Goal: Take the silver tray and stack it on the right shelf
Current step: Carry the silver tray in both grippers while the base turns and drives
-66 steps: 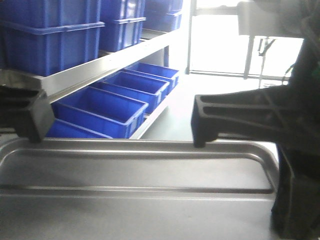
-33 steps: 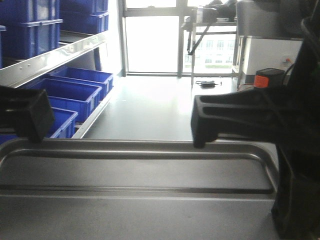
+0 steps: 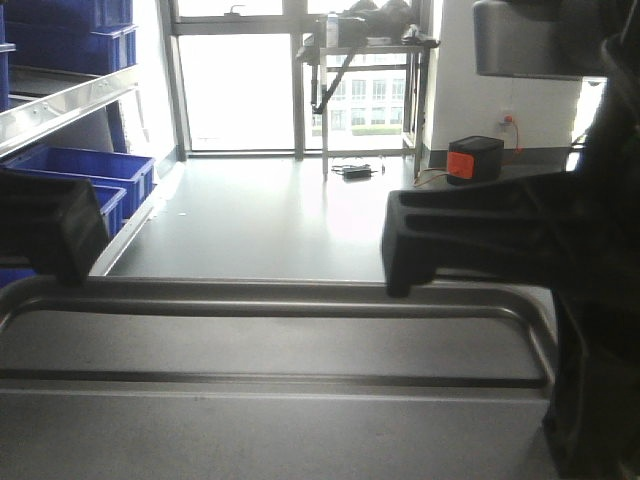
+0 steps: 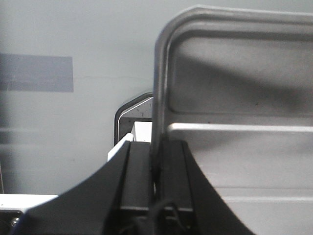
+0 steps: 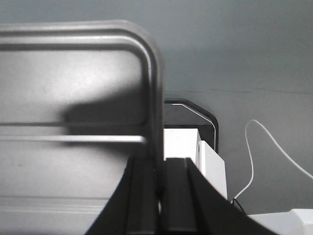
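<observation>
Silver tray (image 3: 270,345): up off the ground and lying flat, filling the lower half of the front view. Its rounded far rim runs straight across, and one long rib crosses the floor of it.
Left gripper (image 4: 156,169): clamped on the tray's left rim. The wrist view looks straight down the metal edge, which sits pinched between the two black fingers with no gap on either side.
Right gripper (image 5: 159,183): the same on the opposite side, with its fingers squeezed tight onto the right rim just below the rounded corner (a firm pinch, and nothing else in there).
Where the tray sits: carried between the two arms, touching only the fingers, with grey floor (image 3: 270,215) well beneath it.
Left side: blue bins (image 3: 95,170) sit low under a slanting steel rack (image 3: 60,105), with more blue bins stacked above it.
Far end: a bright window (image 3: 235,90), and a table (image 3: 365,45) standing in front of the glass.
Right of centre: an orange-and-black box (image 3: 473,160) on the ground by the wall.
Below the left wrist: plain grey ground with a darker stripe (image 4: 36,73).
Below the right wrist: a white cable (image 5: 252,152) looping over the ground, just beside a white block I can't identify.
</observation>
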Motion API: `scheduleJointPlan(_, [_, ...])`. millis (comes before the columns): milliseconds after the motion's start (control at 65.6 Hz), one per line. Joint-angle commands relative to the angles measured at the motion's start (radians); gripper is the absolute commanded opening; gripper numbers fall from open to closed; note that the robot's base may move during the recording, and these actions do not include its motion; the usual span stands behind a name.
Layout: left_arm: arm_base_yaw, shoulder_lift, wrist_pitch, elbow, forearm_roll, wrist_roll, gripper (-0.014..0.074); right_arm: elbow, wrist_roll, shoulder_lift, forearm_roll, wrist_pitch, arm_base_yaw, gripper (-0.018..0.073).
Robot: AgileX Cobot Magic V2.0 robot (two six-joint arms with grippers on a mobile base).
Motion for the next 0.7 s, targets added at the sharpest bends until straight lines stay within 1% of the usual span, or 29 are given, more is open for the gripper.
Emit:
scheduleJointPlan(0, [-0.007, -0.023, -0.012, -0.03, 0.002, -0.002, -0.0092, -0.028, 0.0, -0.02, -0.027, -0.026, 0.002, 0.0059])
scheduleJointPlan(686, [-0.007, -0.023, -0.012, -0.03, 0.002, -0.002, -0.0092, -0.028, 0.0, -0.02, -0.027, -0.026, 0.002, 0.0059])
